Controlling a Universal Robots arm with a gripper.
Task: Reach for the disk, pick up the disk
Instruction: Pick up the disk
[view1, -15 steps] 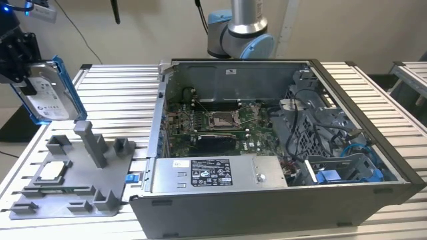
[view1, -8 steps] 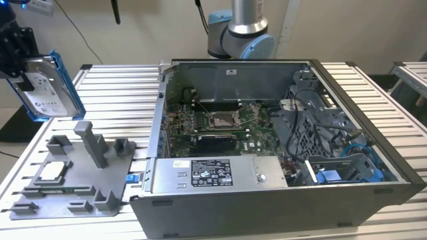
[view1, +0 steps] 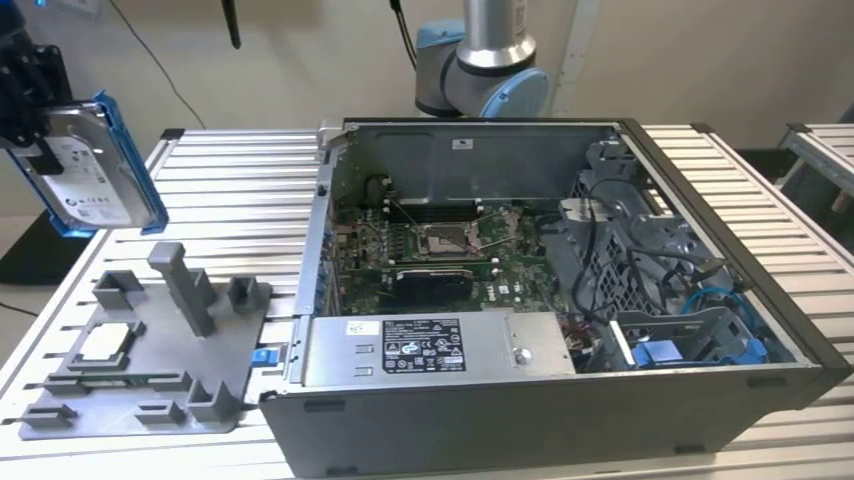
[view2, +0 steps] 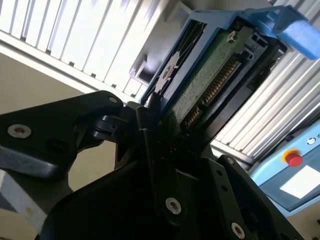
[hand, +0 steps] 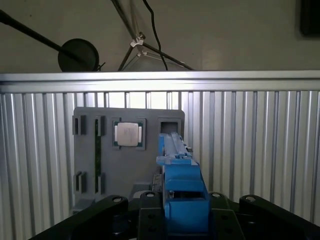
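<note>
Ribbed aluminium slats form the desk (view1: 227, 190), with a plain beige wall behind it. The arm's base (view1: 481, 70) stands at the far edge, behind an open computer case (view1: 534, 420). At the exterior view's left, the hand (view1: 30, 110) hangs high above the desk, its fingers pinching the disk (view1: 87, 170), which it holds on edge, tilted, in the air and touching nothing else. Below the disk sits a grey moulded fixture (view1: 160, 350) with posts and slots, a small square chip (view1: 107, 343) seated in one pocket. In the second wrist view, the disk's green circuit side (view2: 210, 75) faces the camera.
</note>
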